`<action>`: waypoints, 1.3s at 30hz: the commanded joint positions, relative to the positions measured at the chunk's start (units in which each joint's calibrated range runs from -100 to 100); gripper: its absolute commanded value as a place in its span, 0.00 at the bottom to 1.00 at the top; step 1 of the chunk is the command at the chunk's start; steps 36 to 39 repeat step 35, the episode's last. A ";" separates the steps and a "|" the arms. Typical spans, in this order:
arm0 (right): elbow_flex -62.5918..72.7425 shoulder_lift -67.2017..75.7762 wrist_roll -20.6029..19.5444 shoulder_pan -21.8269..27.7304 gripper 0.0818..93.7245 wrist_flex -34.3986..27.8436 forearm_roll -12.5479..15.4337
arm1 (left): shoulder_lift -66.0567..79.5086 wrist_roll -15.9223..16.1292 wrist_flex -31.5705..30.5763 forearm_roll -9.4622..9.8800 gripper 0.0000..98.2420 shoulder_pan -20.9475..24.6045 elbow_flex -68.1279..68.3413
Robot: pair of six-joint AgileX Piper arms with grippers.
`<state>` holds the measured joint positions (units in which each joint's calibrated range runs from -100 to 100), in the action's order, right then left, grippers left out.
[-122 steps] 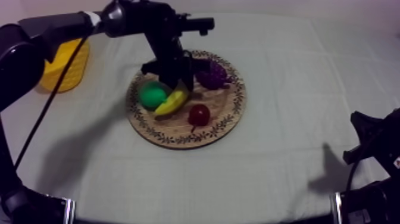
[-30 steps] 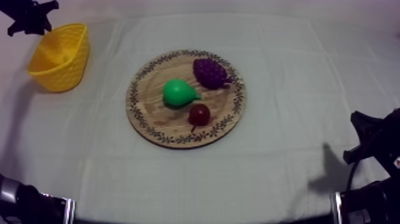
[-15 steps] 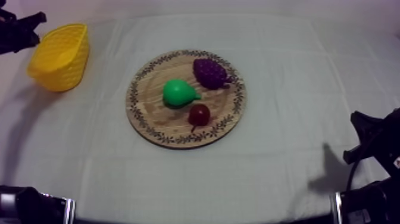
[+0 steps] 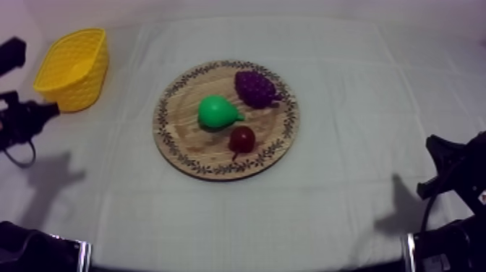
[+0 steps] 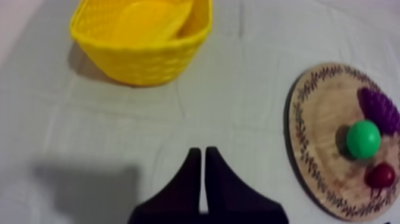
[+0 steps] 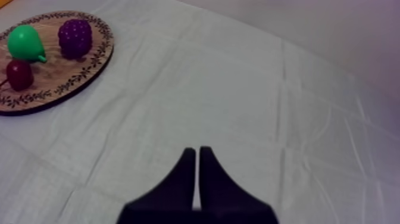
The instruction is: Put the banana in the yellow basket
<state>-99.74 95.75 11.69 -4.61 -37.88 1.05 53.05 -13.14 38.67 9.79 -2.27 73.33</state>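
It's all plain black, tbh. The left gripper (image 5: pixel 199 153) and right gripper (image 6: pixel 197 151) each taper from a wide base to two thin tips.

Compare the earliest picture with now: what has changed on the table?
The banana has left the wooden board and now lies in the yellow basket. The left hand, earlier down over the board at the banana, has let go and drawn back clear of the basket, shut on nothing. The pear has shifted toward the board's middle. The grapes, small red fruit and right hand stayed put.

Dim even light; dark arm shadow (image 4: pixel 45 181) on cloth (image 4: pixel 347 108).
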 commanded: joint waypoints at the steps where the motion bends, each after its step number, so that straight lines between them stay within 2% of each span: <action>1: -0.04 0.01 -0.01 0.02 0.00 -0.02 0.00 | 11.11 0.94 -0.09 -0.12 0.00 -0.41 9.24; 5: -0.04 0.01 0.00 0.02 0.00 -0.02 0.00 | 21.33 1.37 0.71 0.20 0.00 -1.62 16.60; 6: -0.04 0.01 0.00 -0.01 0.00 -0.02 0.00 | 23.95 2.40 0.88 0.11 0.00 -1.81 18.18; 11: -0.04 0.01 -0.02 0.01 0.00 -0.02 0.00 | 33.45 6.45 1.65 -1.65 0.00 -1.93 21.43; 17: -0.04 0.01 0.00 0.02 0.00 -0.02 0.00 | 40.75 8.56 2.26 -3.75 0.02 -1.46 22.52; 19: -0.04 0.01 -0.03 0.02 0.00 -0.02 0.00 | 42.88 7.67 1.34 -4.25 0.03 -1.56 23.06; 27: -0.04 0.01 -0.07 0.02 0.00 -0.02 0.00 | 46.70 0.08 -2.78 -6.50 0.00 -1.75 25.30; 39: -0.04 0.01 -0.03 0.02 0.00 -0.02 0.00 | 46.93 0.77 -4.45 -7.04 0.00 -1.75 25.95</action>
